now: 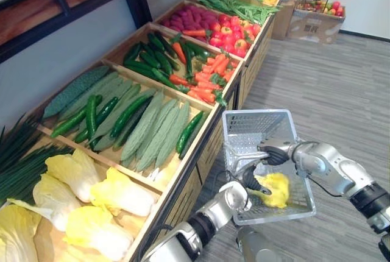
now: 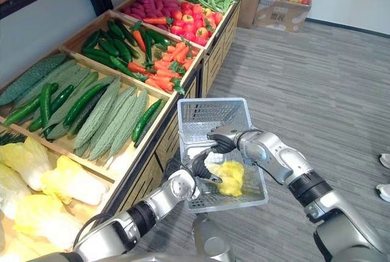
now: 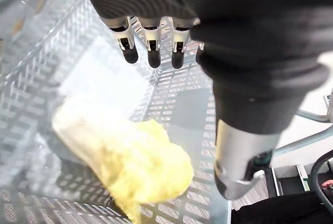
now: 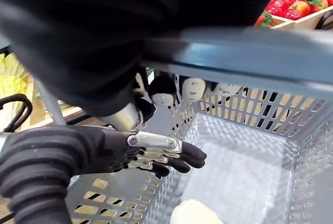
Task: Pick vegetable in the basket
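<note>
While right hand (image 1: 275,152) curled fingers round handle (image 4: 250,52) of basket (image 1: 244,129), left hand (image 1: 250,180) hovered, fingers straight, empty, over cabbage (image 1: 275,190); one-handed tilt could spill it.

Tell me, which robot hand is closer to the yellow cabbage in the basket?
Left. The left hand hovers open inside the basket, just above the cabbage. The right hand is higher up, curled round the handle at the basket's rim.

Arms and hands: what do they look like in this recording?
The left arm and right arm are silver-grey, in rounded metal segments with black bands between. The left hand and right hand each wear a dark ribbed cover; the fingers are silver with dark tips.
</note>
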Robot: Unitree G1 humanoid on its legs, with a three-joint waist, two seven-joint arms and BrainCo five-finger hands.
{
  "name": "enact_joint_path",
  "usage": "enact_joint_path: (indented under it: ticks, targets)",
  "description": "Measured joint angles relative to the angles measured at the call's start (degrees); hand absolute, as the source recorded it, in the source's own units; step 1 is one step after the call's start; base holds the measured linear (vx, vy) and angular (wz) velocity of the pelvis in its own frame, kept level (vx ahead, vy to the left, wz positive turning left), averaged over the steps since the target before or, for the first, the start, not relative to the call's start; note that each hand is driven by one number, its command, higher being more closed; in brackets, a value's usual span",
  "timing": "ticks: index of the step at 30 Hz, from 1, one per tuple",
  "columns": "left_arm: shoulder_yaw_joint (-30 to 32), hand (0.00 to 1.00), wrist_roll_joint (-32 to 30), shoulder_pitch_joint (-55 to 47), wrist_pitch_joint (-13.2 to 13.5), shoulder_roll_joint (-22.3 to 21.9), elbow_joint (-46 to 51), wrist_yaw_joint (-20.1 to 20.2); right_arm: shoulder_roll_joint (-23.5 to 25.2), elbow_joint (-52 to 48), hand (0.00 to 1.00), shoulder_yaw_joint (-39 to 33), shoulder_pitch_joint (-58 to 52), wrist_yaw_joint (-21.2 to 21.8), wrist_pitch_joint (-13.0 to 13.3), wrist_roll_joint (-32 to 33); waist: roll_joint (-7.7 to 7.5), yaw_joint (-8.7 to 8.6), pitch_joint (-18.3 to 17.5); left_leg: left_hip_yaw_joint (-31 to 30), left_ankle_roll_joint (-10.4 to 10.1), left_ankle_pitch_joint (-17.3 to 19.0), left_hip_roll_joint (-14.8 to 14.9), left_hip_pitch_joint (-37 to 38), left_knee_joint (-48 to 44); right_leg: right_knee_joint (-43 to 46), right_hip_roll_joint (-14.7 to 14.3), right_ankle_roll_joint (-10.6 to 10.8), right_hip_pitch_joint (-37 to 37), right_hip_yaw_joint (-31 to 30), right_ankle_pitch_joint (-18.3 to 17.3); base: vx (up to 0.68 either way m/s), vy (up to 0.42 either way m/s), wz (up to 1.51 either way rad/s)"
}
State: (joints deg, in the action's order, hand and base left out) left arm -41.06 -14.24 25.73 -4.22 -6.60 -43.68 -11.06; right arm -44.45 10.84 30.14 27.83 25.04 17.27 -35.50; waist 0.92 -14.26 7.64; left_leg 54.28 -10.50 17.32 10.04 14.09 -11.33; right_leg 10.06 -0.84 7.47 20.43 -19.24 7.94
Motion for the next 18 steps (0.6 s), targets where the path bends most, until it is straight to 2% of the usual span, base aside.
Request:
enact_joint_path:
  ticks: [6,8,13,15,16,17,18]
  targets:
    - [-0.54,0.00,-0.12,0.98,-0.10,0.13,1.14,0.14,0.00,0.29,1.00,-0.53,0.88,1.88,-2.55,0.62,0.01,0.12,0.76,-0.61,0.00,0.03,0.73,-0.94,-0.85,0.04,0.19,0.02,0.31,0.71,0.02,0.06,0.015,0.08]
    - [-4.80,0.00,-0.09,0.90,-0.28,2.39,7.62,1.00,0.00,1.86,1.00,-2.56,0.81,2.63,-4.40,0.56,0.01,0.29,0.76,-1.76,0.00,0.03,0.89,-1.54,-0.97,-0.01,0.81,-0.05,0.15,1.75,-0.04,0.03,0.008,0.25]
    - [-12.52,0.00,0.74,-1.44,-0.50,6.37,22.30,7.17,0.04,8.27,1.00,-7.40,-1.61,5.62,-9.66,-0.50,0.04,0.98,0.74,-4.48,0.09,-0.01,1.41,-1.92,-1.14,-0.33,2.07,-0.21,-1.46,4.35,-0.47,0.02,0.015,0.31]
    - [-17.23,0.00,5.22,-2.80,-0.11,8.05,29.65,11.57,0.53,11.90,1.00,-10.15,-4.20,6.78,-13.44,-0.57,0.10,2.08,0.70,-5.71,0.14,-0.04,1.41,-2.11,-1.13,-0.37,2.82,-0.23,-2.01,5.57,-0.61,0.02,0.035,0.30]
    - [-18.34,0.00,6.82,-3.30,-0.09,8.50,31.43,12.77,0.96,13.02,1.00,-11.01,-4.76,6.83,-14.34,-0.58,0.12,2.15,0.69,-6.28,0.20,-0.08,1.40,-2.30,-1.13,-0.48,3.14,-0.24,-2.22,6.15,-0.62,0.02,0.043,0.40]
    - [-21.09,0.00,10.14,-4.28,0.01,9.75,35.06,15.62,2.25,16.05,1.00,-13.33,-5.99,6.83,-16.22,-0.60,0.24,2.16,0.61,-7.53,0.51,-0.28,1.40,-2.56,-1.07,-0.99,3.76,-0.23,-2.91,7.12,-0.61,0.01,0.034,0.39]
    - [-21.88,0.00,11.76,-4.66,0.02,10.15,36.03,16.66,2.77,17.10,1.00,-14.56,-6.49,6.76,-16.70,-0.60,0.30,2.16,0.58,-8.01,0.62,-0.35,1.38,-2.70,-1.06,-1.04,4.05,-0.23,-3.06,7.58,-0.61,0.01,0.033,0.39]
